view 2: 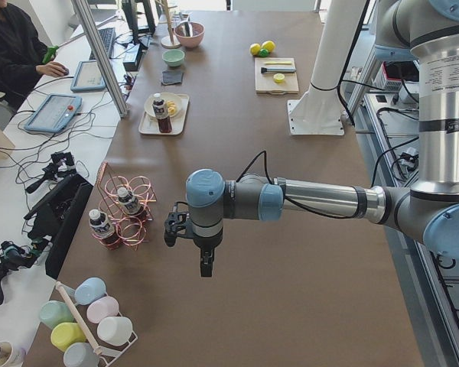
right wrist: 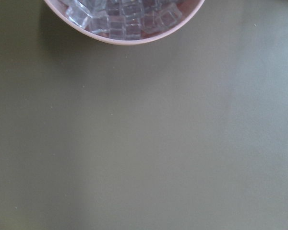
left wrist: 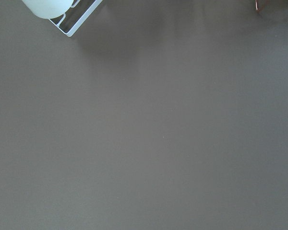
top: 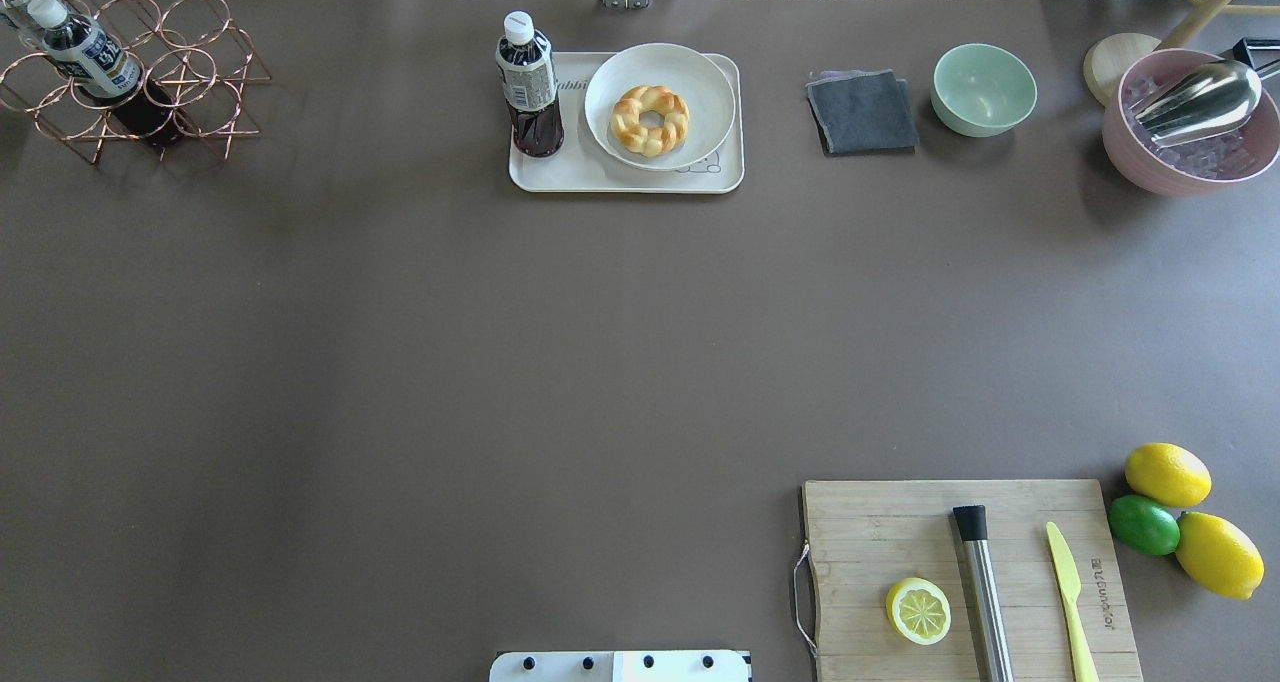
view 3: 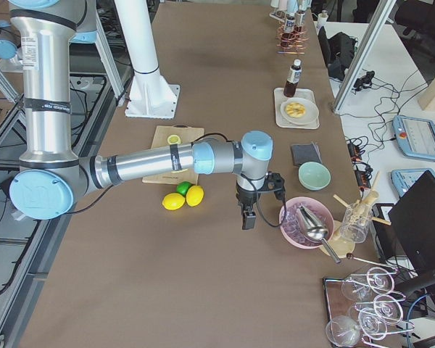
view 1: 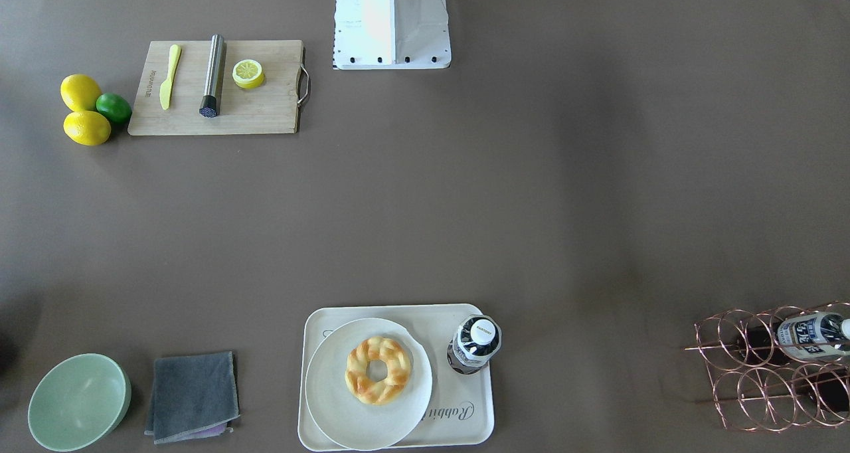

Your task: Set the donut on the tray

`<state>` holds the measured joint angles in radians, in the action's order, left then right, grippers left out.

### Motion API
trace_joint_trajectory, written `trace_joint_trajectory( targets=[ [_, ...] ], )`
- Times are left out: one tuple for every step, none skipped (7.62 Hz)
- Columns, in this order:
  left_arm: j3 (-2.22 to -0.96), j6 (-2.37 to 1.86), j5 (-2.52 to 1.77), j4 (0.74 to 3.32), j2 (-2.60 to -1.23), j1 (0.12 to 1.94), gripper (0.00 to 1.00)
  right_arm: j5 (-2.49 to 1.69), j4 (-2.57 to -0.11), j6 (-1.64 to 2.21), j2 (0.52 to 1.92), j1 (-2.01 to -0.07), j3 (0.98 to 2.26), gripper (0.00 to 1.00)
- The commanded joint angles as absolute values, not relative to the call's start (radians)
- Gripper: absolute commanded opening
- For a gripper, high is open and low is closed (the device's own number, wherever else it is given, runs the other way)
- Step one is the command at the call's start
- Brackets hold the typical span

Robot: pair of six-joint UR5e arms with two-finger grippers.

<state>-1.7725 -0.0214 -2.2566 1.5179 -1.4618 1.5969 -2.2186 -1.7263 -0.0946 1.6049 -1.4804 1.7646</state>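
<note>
The braided golden donut (view 1: 377,370) lies on a round off-white plate (view 1: 329,390), and the plate rests on the cream tray (view 1: 465,416) at the table's far edge from the robot. It also shows in the overhead view (top: 650,120) on the tray (top: 560,174). A dark drink bottle (view 1: 475,343) stands on the same tray. My left gripper (view 2: 205,264) hangs over bare table far from the tray, near the wire rack. My right gripper (view 3: 248,217) hangs beside the pink ice bowl. Both show only in side views, so I cannot tell whether they are open or shut.
A wooden cutting board (top: 900,522) holds a lemon half (top: 918,610), a steel muddler and a yellow knife. Two lemons and a lime (top: 1144,524) lie beside it. A green bowl (top: 984,89), grey cloth (top: 861,112), pink ice bowl (top: 1190,122) and copper bottle rack (top: 130,72) line the far edge.
</note>
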Motion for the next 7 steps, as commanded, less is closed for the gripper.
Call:
trace_joint_trajectory(
  targets=[
    [-1.755,-0.028,-2.258,1.516,-1.465,1.598,0.98,-2.362,-1.733,-0.307,1.608,-1.615,1.602,1.0],
    [-1.755,-0.029,-2.258,1.516,-1.46,1.606,0.98,-2.356,-1.73,-0.304,1.611,-1.618,1.582,1.0],
    [-1.756,-0.031,-2.258,1.516,-1.459,1.611,0.98,-2.355,-1.73,-0.301,1.611,-1.624,1.571,1.0],
    [-1.756,-0.031,-2.258,1.516,-1.459,1.611,0.98,-2.361,-1.73,-0.299,1.602,-1.643,1.571,1.0],
    [-1.755,-0.031,-2.258,1.514,-1.459,1.611,0.98,-2.356,-1.732,-0.296,1.6,-1.643,1.569,1.0],
    [-1.755,-0.031,-2.26,1.514,-1.456,1.611,0.98,-2.356,-1.732,-0.296,1.601,-1.643,1.569,1.0],
    [-1.756,-0.031,-2.26,1.514,-1.453,1.611,0.98,-2.355,-1.732,-0.296,1.601,-1.644,1.569,1.0]
  ],
)
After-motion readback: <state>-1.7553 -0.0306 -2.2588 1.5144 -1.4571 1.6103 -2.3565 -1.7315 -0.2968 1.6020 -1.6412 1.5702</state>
